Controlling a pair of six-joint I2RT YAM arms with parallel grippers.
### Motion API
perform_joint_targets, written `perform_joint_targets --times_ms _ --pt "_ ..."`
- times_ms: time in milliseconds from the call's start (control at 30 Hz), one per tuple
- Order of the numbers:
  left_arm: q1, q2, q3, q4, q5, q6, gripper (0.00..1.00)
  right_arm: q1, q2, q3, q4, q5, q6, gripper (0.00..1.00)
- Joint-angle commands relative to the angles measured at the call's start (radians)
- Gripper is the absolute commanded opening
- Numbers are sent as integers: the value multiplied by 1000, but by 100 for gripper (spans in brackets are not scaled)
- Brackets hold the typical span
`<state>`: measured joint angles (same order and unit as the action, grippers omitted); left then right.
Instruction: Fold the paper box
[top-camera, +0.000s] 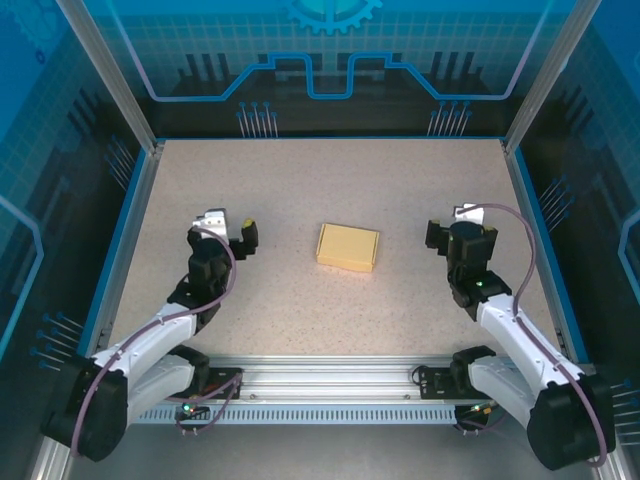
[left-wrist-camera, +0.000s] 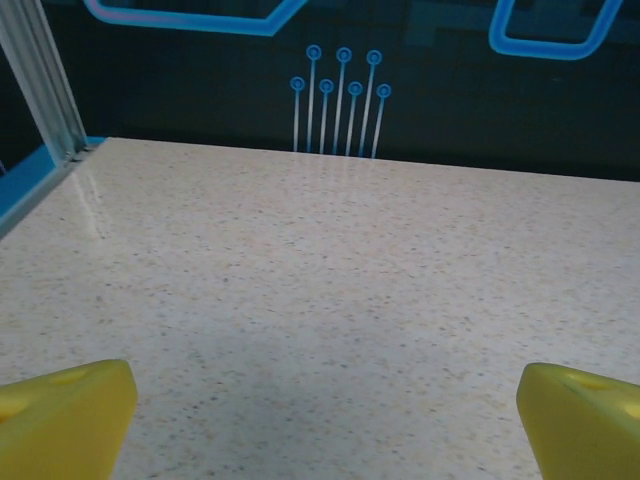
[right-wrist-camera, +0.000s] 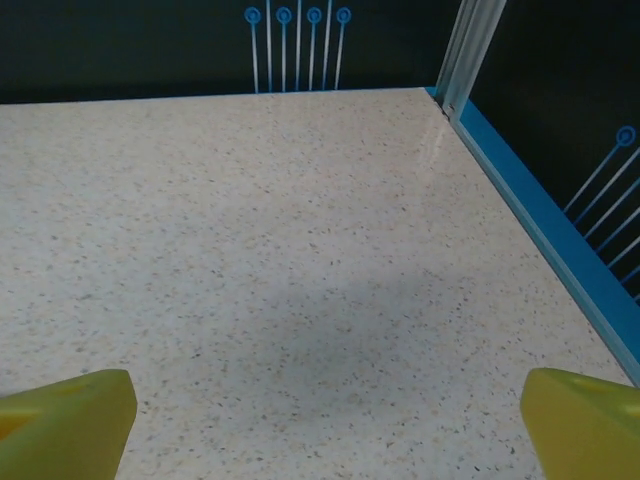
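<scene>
Near edge: both arm bases sit on the rail (top-camera: 330, 378), arms reaching fwd, well apart.
L side: L gripper (top-camera: 231, 229) has jaws spread wide w/ nothing betw. them. Its wrist view puts the yellow fingertips (left-wrist-camera: 65, 415) at the two bottom corners, speckled top betw.
R side: R gripper (top-camera: 452, 226) is the same, spread wide & holding nothing. Its yellow fingertips (right-wrist-camera: 65, 420) are far apart over the speckled top.
Box pos: paper box (top-camera: 348, 246) is mid-table betw. the 2 grippers, approx level w/ them, well apart from both, touched by neither.
Box shape: small flat closed rectangle, pale yellow, lying flat, a bit skewed to the table edges. No flaps or tabs stick out (seams too small to check).
Done so far: looks folded & closed up, and both pincers are off it, so I'd judge the task approx complete.
Left to do: prob. nothing. An untucked tab can't be ruled out from this height.
Container: the box is the one container here.
Contents: top is shut, so the inside is hidden; can't tell if anything's in it.
Beyond box: table (top-camera: 300, 180) is speckled beige w/ blue trim along the sides.
Far end: dark back wall (top-camera: 320, 60) w/ blue line graphics.
</scene>
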<state>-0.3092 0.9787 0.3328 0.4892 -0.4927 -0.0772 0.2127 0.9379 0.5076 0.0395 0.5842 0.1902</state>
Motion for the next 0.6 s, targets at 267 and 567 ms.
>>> perform_joint_targets --times_ms 267,567 --pt "111 305 -52 370 89 171 99 -44 297 -25 316 -79 -69 100" --pt "200 528 -22 546 212 138 99 -58 401 -64 525 -184 -164 100"
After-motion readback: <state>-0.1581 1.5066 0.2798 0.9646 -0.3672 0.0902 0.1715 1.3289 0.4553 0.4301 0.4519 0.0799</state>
